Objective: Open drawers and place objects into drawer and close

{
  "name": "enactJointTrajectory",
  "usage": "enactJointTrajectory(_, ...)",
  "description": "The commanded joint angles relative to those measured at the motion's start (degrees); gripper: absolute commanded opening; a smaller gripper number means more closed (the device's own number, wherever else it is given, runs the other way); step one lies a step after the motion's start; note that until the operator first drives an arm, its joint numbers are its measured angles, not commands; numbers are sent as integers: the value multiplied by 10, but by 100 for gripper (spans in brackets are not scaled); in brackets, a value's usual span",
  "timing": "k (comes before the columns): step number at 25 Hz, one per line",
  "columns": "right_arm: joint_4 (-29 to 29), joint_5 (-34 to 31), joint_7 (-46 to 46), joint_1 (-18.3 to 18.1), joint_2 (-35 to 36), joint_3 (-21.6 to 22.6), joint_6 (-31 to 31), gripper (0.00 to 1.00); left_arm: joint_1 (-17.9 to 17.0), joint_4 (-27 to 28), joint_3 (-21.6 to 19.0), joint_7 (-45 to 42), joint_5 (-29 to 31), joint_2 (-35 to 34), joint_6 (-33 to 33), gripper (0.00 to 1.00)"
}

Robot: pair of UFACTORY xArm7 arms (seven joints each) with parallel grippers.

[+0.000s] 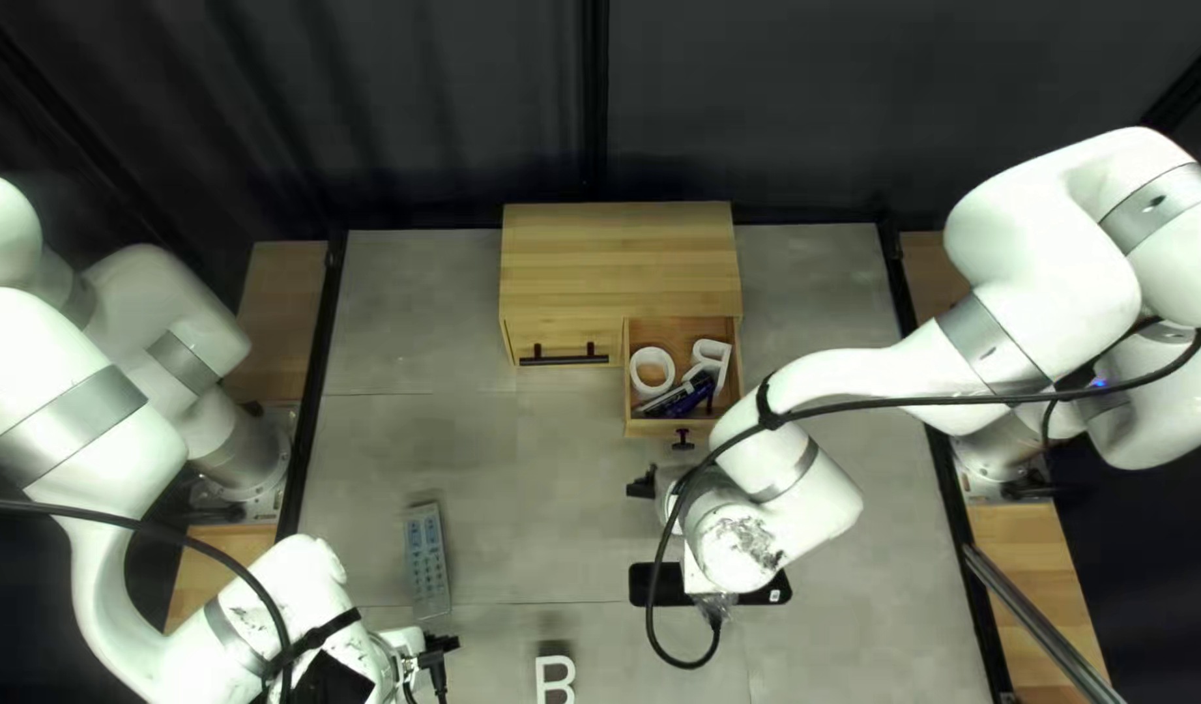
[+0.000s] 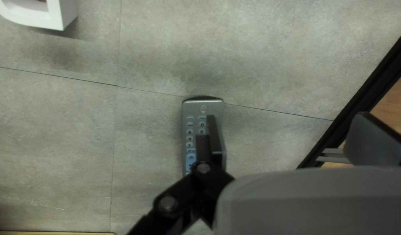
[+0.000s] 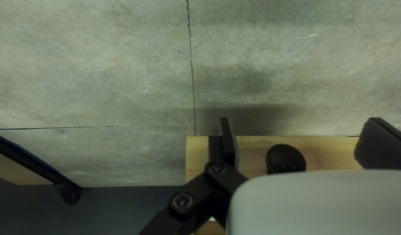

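Left hand (image 1: 431,652) spread near remote (image 1: 427,563)

Wooden cab. (image 1: 620,254); matt tbl. (image 1: 405,437)

Grey remote (image 1: 427,561), pale-blue buttons (image 2: 190,138)

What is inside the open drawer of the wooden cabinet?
The open drawer holds a white ring, a white piece that looks like a letter, and some dark markers or pens. Anything directly beneath them is covered and cannot be seen.
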Motion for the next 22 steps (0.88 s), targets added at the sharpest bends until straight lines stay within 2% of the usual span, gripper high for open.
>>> enactJointTrajectory(1, -6, -2, 0, -2, -6, -2, -1, 100, 0, 0, 0, 0, 0, 0, 0, 100)
enactJointTrajectory(22, -18, -9, 0, -1, -17, -1, 0, 100, 0, 0, 0, 0, 0, 0, 0, 100)
